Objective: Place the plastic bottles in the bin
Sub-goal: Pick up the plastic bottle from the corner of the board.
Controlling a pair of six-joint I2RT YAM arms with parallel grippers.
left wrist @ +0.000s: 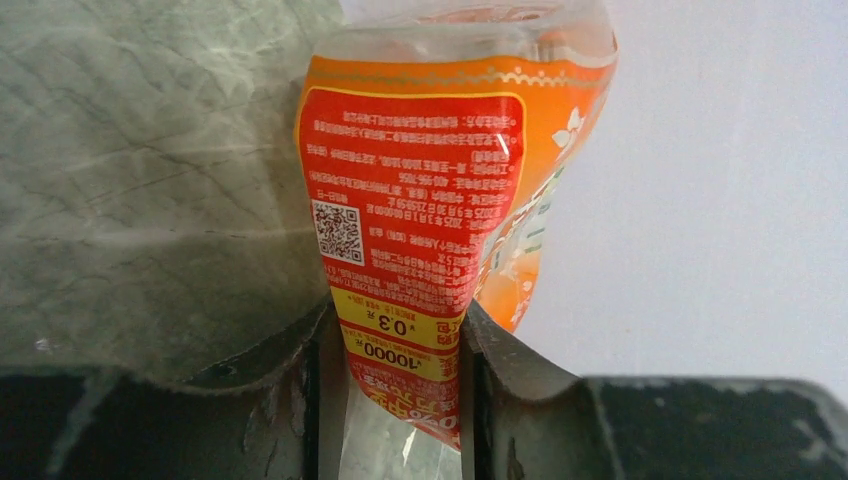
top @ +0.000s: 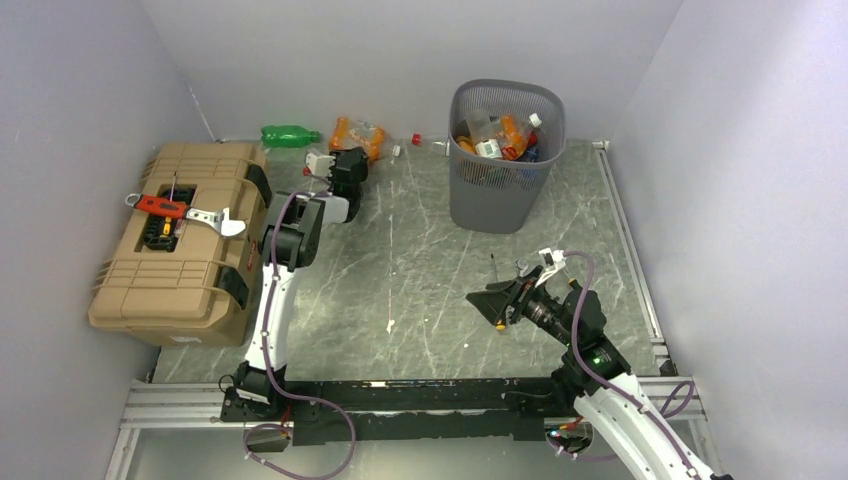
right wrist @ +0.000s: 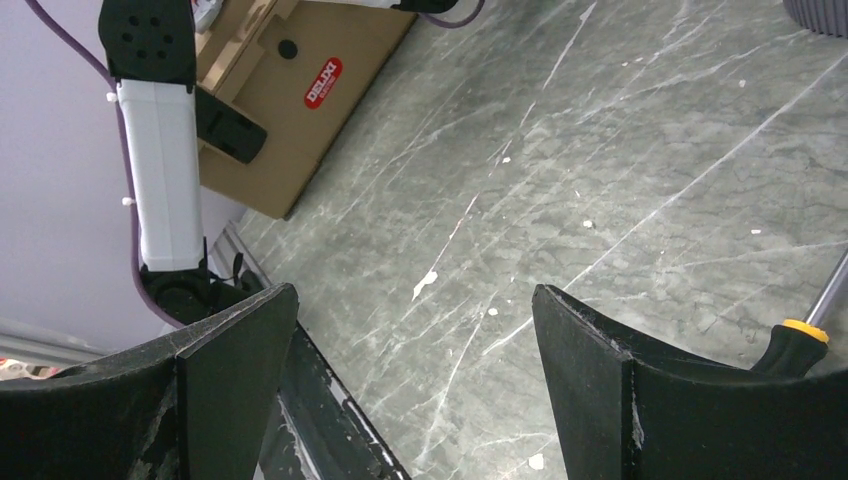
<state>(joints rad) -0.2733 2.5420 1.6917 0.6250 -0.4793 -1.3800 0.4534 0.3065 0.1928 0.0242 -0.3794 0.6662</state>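
Observation:
The dark grey mesh bin (top: 505, 190) stands at the back, holding several bottles (top: 497, 137). An orange-labelled bottle (top: 360, 135) lies by the back wall; my left gripper (top: 350, 158) is shut on it, and the left wrist view shows it (left wrist: 420, 200) squeezed between the jaws. A green bottle (top: 290, 135) lies left of it. A small clear bottle with a red cap (top: 428, 142) lies between the orange bottle and the bin. My right gripper (top: 497, 302) is open and empty over the floor at the front right, jaws wide apart in the right wrist view (right wrist: 415, 330).
A tan toolbox (top: 180, 240) sits at the left with a red tool and a wrench (top: 215, 220) on top. A screwdriver (top: 497, 295) lies under my right gripper; its handle shows in the right wrist view (right wrist: 800, 340). Walls close in on three sides.

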